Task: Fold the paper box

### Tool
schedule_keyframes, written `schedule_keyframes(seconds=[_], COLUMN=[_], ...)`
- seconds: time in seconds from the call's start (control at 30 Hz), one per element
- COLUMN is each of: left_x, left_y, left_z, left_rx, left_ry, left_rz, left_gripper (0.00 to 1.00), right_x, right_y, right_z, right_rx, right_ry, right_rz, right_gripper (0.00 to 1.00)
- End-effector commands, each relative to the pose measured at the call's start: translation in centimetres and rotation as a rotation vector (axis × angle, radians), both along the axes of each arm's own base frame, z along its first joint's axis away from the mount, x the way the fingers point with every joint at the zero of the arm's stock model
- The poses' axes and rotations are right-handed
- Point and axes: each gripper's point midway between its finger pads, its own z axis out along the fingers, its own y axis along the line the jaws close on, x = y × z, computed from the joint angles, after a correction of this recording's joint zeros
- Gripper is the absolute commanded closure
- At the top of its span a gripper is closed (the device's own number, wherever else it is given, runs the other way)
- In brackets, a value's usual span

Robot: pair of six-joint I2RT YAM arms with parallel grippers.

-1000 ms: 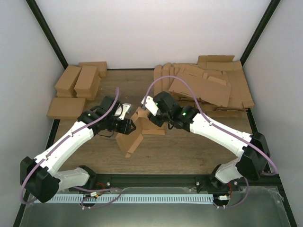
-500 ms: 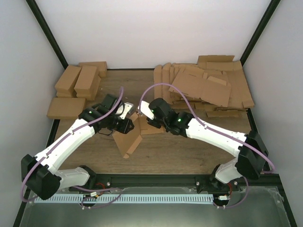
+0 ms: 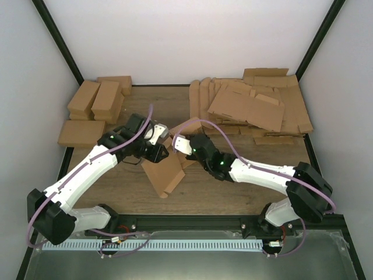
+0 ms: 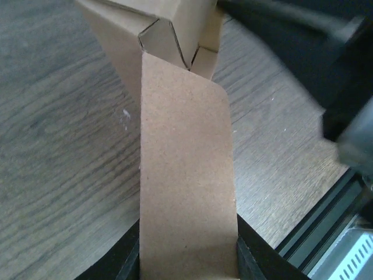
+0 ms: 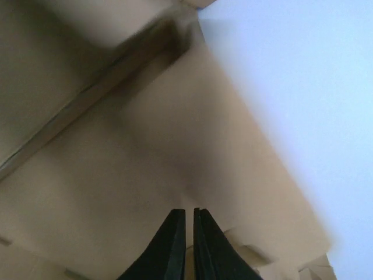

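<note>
The paper box (image 3: 165, 175) is a half-folded brown cardboard piece that is held tilted above the wooden table between my two grippers. In the left wrist view its body (image 4: 157, 35) is at the top. A long flap (image 4: 186, 175) runs down from it between my fingers. My left gripper (image 4: 187, 262) holds that flap with a finger against each side edge. In the top view the left gripper (image 3: 157, 153) is at the box's upper left. My right gripper (image 3: 178, 144) is at the box's top right. Its jaws (image 5: 189, 211) are shut with the tips against blurred cardboard (image 5: 116, 175).
Narrow brown boxes (image 3: 96, 99) are stacked at the back left, with a flat one (image 3: 80, 133) in front of them. A pile of flat cardboard sheets (image 3: 250, 108) fills the back right. A black rail (image 4: 326, 221) runs along the table's near edge.
The box has swung down and to the right, and now shows a wider face. My right gripper has mainly turned in place. My left gripper has barely moved.
</note>
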Motion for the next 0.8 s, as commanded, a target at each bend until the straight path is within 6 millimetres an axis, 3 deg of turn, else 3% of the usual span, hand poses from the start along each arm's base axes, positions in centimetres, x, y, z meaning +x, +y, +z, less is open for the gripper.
schedule_keyframes(seconds=[0.0, 0.13, 0.23, 0.37, 0.5, 0.6, 0.67, 0.73, 0.77], left_x=[1.4, 1.8, 2.2, 2.7, 3.0, 2.6, 1.9, 1.0, 0.8], left_y=[-2.2, -2.4, -2.4, -2.2, -2.0, -1.9, -1.9, -2.0, -1.9], left_z=[3.6, 4.4, 4.1, 2.3, 2.2, 2.6, 2.6, 2.1, 1.9], left_rx=[-0.104, -0.119, -0.103, -0.048, -0.030, -0.012, -0.003, 0.021, 0.038], left_ry=[-0.095, -0.099, -0.072, 0.014, 0.050, 0.067, 0.088, 0.127, 0.135], left_rz=[-0.059, -0.056, -0.044, -0.001, 0.034, 0.012, -0.022, -0.056, -0.061], left_gripper=[0.69, 0.69, 0.69, 0.71, 0.72, 0.73, 0.75, 0.75, 0.76], right_x=[-0.2, -0.2, -0.3, -3.7, -7.4, -8.9, -8.3, -6.9, -5.9], right_y=[1.0, 1.4, 1.1, 0.6, -0.5, -1.2, -2.2, -3.1, -3.4], right_z=[-0.1, -0.2, 0.9, 3.2, 5.4, 8.3, 11.2, 11.6, 12.9], right_rx=[-0.037, -0.032, 0.027, 0.140, 0.253, 0.372, 0.479, 0.516, 0.537], right_ry=[-0.109, -0.100, -0.017, 0.171, 0.318, 0.368, 0.441, 0.576, 0.608], right_rz=[0.096, 0.116, 0.110, 0.217, 0.265, 0.276, 0.250, 0.201, 0.172], right_gripper=[0.96, 0.96, 0.94, 0.75, 0.71, 0.66, 0.57, 0.52, 0.50])
